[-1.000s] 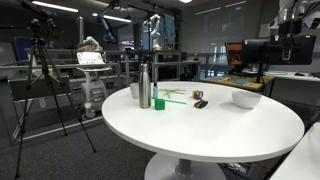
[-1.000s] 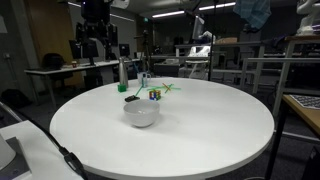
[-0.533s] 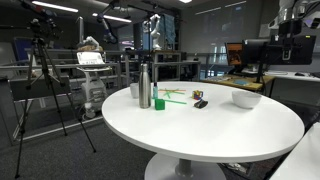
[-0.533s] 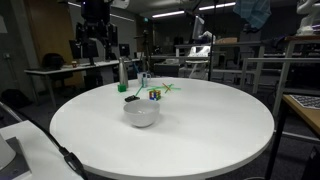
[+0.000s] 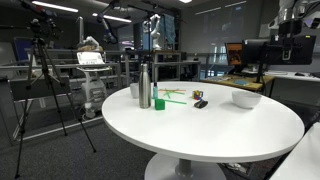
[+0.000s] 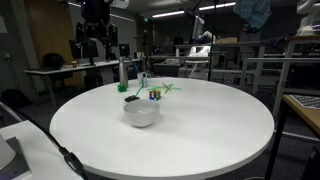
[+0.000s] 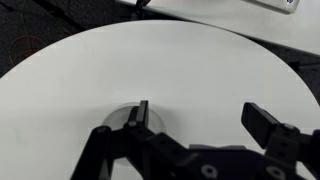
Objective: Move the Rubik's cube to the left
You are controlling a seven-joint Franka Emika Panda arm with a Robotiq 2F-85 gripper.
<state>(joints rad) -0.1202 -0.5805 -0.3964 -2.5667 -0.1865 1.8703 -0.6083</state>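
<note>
- Nothing has moved since a second ago: the gripper (image 7: 200,120), the cube (image 5: 197,94) and everything else on the table (image 5: 200,135) sit as they did
- In the wrist view the gripper is open, with its dark fingers (image 7: 140,113) spread wide and nothing held between them
- It hangs over the white round table (image 7: 150,60), and only bare tabletop and part of a white bowl show between and beyond the fingers
- The cube lies on the table, free of the gripper; it is a tiny multicoloured speck in both exterior views, and its faces are too small to read
- In an exterior view a small flat dark thing (image 5: 201,103) lies just beside the cube, on the nearer side
- In that view a thin green stick (image 5: 175,97) lies between the cube and a green block (image 5: 159,103)
- The block stands just beside an upright steel bottle (image 5: 144,87), which is far taller than the cube
- A white bowl (image 5: 245,98) sits apart from the cube on its other side, well in from the table's edge
- From the right-hand side, in an exterior view, the bowl (image 6: 141,113) is nearest; the cube (image 6: 154,95) lies just behind it, and the bottle (image 6: 124,72) stands farther back
- Around the table (image 6: 200,130) are desks and a camera tripod (image 5: 45,90)
</note>
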